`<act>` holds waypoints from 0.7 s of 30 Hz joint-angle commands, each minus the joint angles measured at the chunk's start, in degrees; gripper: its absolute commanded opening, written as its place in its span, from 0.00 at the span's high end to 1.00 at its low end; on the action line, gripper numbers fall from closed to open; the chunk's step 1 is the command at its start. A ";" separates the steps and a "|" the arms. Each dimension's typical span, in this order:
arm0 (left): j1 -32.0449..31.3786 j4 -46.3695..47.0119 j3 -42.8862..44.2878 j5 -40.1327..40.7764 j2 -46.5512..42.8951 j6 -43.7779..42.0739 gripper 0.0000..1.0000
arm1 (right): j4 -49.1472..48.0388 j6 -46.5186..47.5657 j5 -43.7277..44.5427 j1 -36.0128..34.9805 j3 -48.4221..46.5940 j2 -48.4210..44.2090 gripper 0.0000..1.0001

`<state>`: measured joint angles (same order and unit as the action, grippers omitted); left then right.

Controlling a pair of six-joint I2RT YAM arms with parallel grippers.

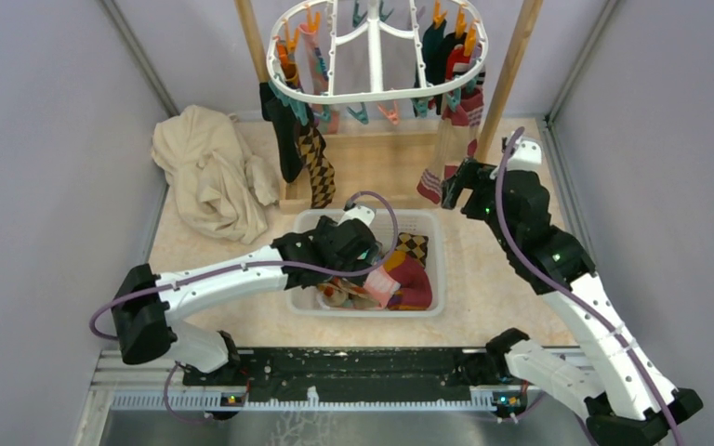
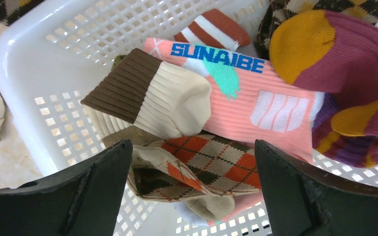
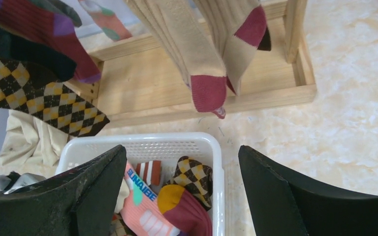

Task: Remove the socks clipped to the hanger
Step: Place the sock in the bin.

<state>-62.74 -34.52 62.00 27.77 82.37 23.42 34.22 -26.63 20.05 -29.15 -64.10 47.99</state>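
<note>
Mixed-colour fabric socks (image 1: 316,163) hang clipped to the white plastic oval hanger (image 1: 375,42); others lie in the white mesh basket (image 1: 423,216). Left gripper (image 2: 192,162) hovers over the basket, jaws wide, empty. Right gripper (image 3: 182,172) sits below beige maroon-toed socks (image 3: 204,73), jaws wide, empty.

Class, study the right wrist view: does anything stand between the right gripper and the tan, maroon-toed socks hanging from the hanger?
Nothing visible does. The right gripper is open, and the tan socks hang straight ahead of its gap, clear of the argyle sock at the left. The white basket sits below, out of the path.
</note>
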 commanded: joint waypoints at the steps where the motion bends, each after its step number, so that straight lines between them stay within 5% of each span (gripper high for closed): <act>1: -0.72 -3.92 2.95 1.38 -2.65 -1.40 0.01 | -4.23 -0.39 -5.86 0.67 0.72 2.61 0.16; 11: -0.72 -5.55 3.60 1.48 -4.71 -1.77 0.01 | -15.00 -1.01 -6.46 1.40 4.71 8.03 0.16; 21: -0.72 -5.73 2.69 3.12 -6.87 -1.96 0.01 | -24.34 -8.05 -10.59 11.18 4.51 16.66 0.18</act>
<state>-63.26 -39.64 64.16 29.34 78.30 21.98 17.32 -31.16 11.81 -21.89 -58.48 62.24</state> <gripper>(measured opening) 0.987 0.827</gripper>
